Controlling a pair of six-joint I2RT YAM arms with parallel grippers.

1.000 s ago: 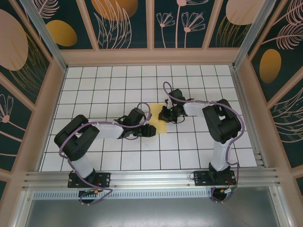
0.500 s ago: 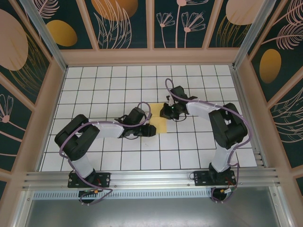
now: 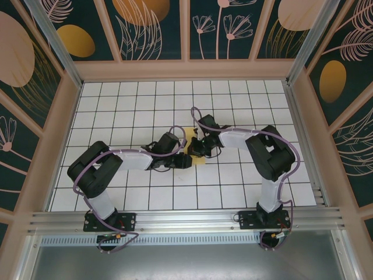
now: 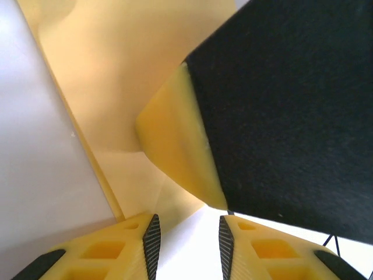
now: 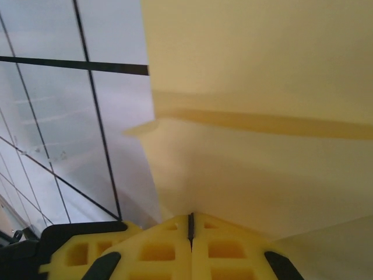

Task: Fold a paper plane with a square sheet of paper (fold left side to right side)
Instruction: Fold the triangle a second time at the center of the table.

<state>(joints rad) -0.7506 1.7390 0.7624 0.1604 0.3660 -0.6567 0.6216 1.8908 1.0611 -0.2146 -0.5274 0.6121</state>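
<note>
Pinching shut at the bottom of its view, the right gripper (image 5: 190, 219) held the square sheet of paper (image 5: 262, 76); the left gripper (image 4: 186, 230) stood part-open over it, gripping nothing

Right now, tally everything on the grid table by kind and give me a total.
Robot arms: 2 (left arm, right arm)
Yellow paper: 1 (square sheet of paper)
Total: 3
</note>
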